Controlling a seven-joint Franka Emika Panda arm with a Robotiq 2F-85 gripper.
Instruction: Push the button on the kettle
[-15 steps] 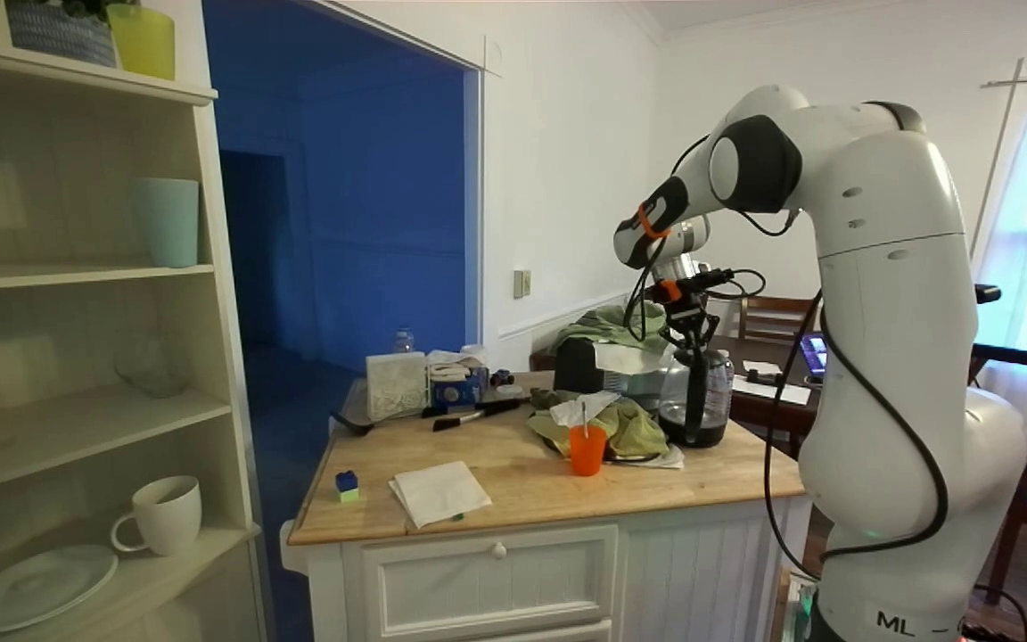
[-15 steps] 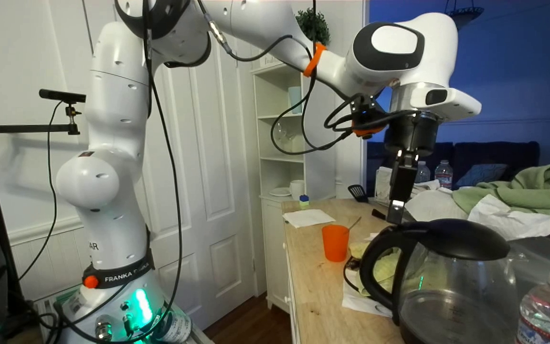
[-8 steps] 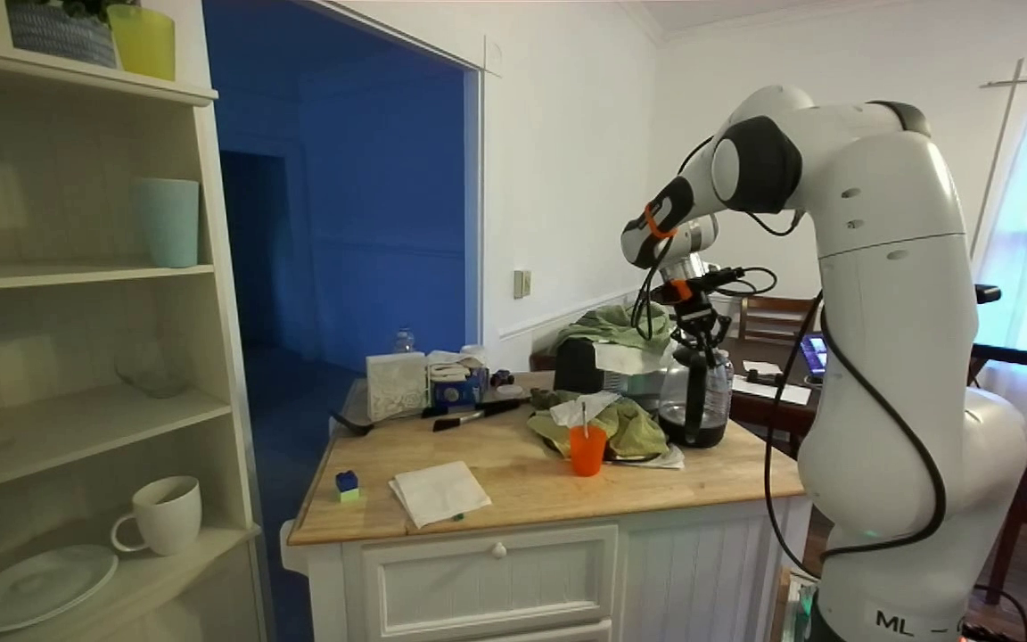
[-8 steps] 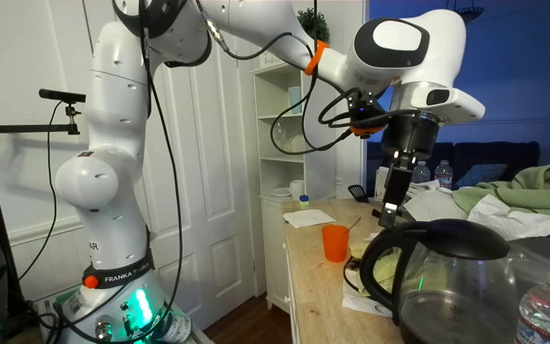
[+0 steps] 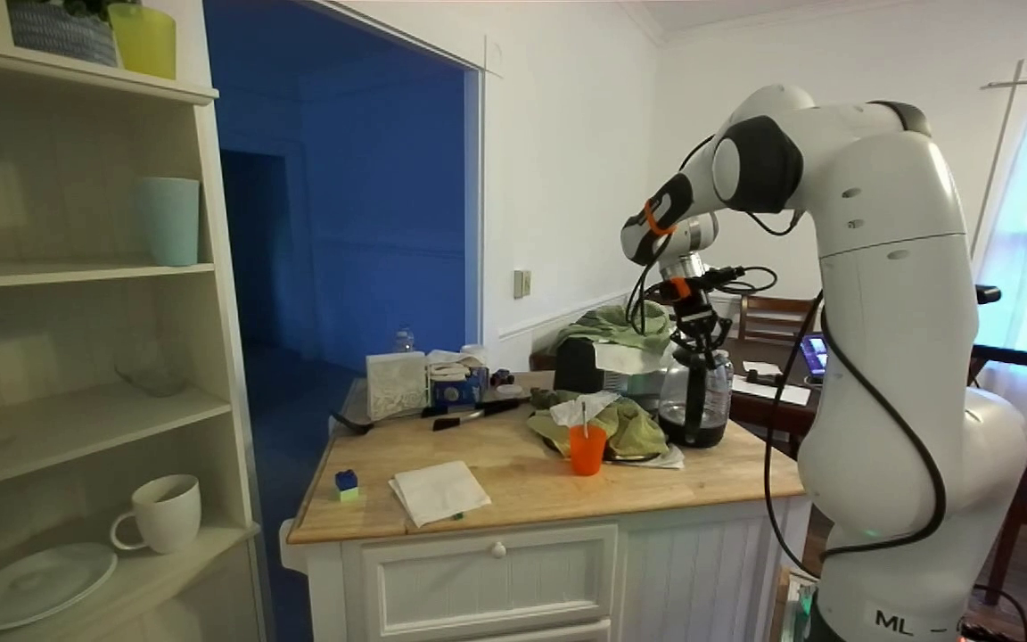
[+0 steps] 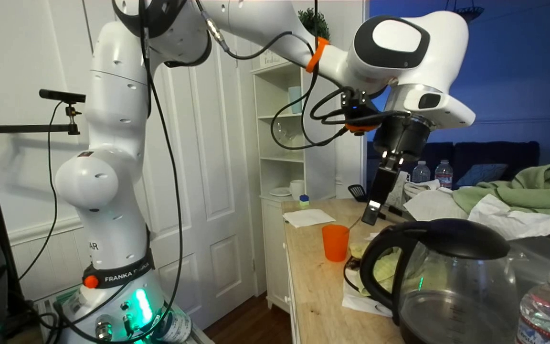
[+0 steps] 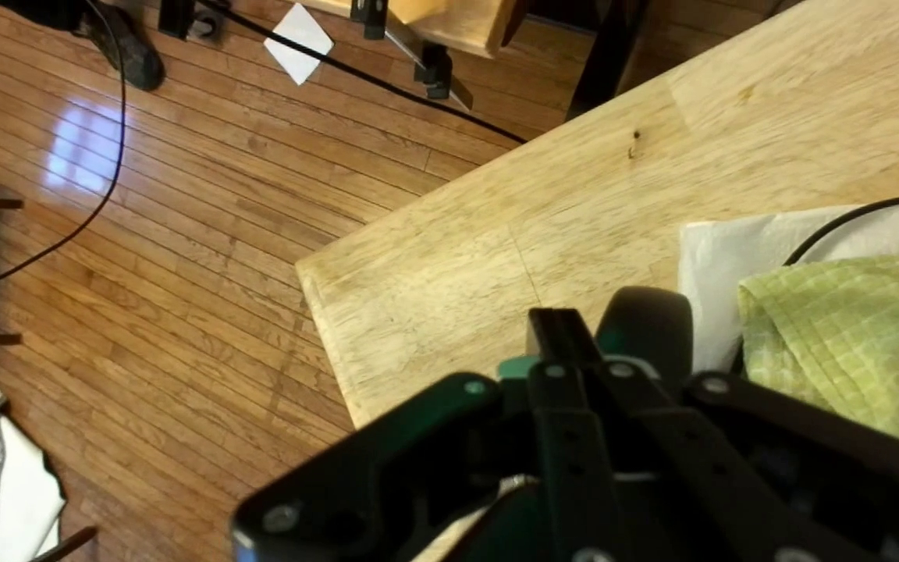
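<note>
The kettle (image 6: 456, 298) has a clear glass body, a black lid (image 6: 468, 239) and a black handle (image 6: 374, 267); it stands upright on the counter. In an exterior view the kettle (image 5: 696, 406) sits at the counter's right part. My gripper (image 6: 369, 218) is shut with nothing between its fingers, tilted, its tips just above and beside the top bend of the handle, apparently not touching. From the wrist, my gripper (image 7: 563, 316) shows its tips pressed together beside a dark rounded piece, apparently the handle (image 7: 647, 320). No button can be made out; the gripper hides most of the kettle there.
An orange cup (image 6: 336, 242) with a stirrer stands near the kettle. A water bottle (image 6: 549, 310) is close on its far side. A green cloth (image 7: 847, 336) lies on white paper with a black cord. The counter's corner (image 7: 321, 281) shows in the wrist view.
My gripper has tilted, and its tips have swung from over the handle's top toward the handle's outer side. It has stayed shut. The kettle has not moved.
</note>
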